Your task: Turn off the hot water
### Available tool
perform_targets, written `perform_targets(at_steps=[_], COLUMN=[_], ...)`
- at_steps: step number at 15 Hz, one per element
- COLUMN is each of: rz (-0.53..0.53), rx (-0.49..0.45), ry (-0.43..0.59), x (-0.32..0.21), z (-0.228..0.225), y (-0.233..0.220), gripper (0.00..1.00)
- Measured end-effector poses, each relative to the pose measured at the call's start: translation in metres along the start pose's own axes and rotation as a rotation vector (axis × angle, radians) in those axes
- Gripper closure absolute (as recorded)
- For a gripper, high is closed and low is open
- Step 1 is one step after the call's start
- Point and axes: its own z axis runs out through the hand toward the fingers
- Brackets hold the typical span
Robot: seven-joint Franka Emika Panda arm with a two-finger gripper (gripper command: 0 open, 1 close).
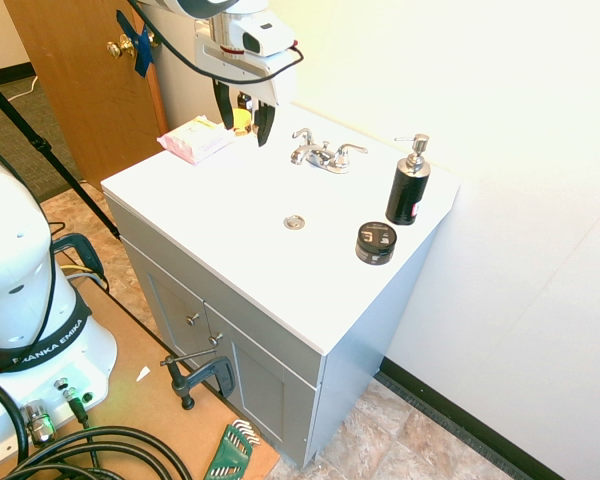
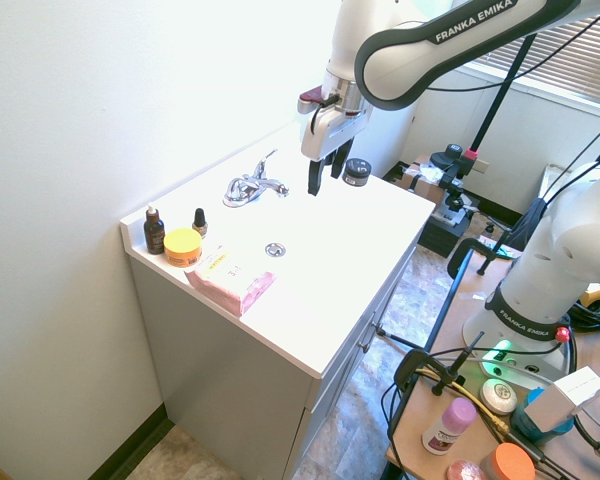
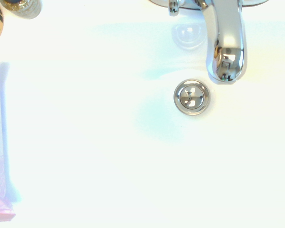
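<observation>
First exterior view shows the white arm's dark fingers open and empty, hanging above the white desk, ready to reach the left shiny chrome lever.

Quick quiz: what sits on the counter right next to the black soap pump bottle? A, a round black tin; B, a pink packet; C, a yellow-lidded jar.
A: the round black tin sits just in front of the soap pump bottle.
</observation>
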Motion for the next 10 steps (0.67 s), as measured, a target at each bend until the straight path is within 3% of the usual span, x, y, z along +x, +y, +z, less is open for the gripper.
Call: perform_targets(at_steps=[4,10], rz=[0.054,0.204], rx=[0.007,0.000], ry=[0.031,0.276], x=[0.003,0.033], z=[0.001,0.018], y=[-0.007,-0.061], gripper=[0.00,0.00])
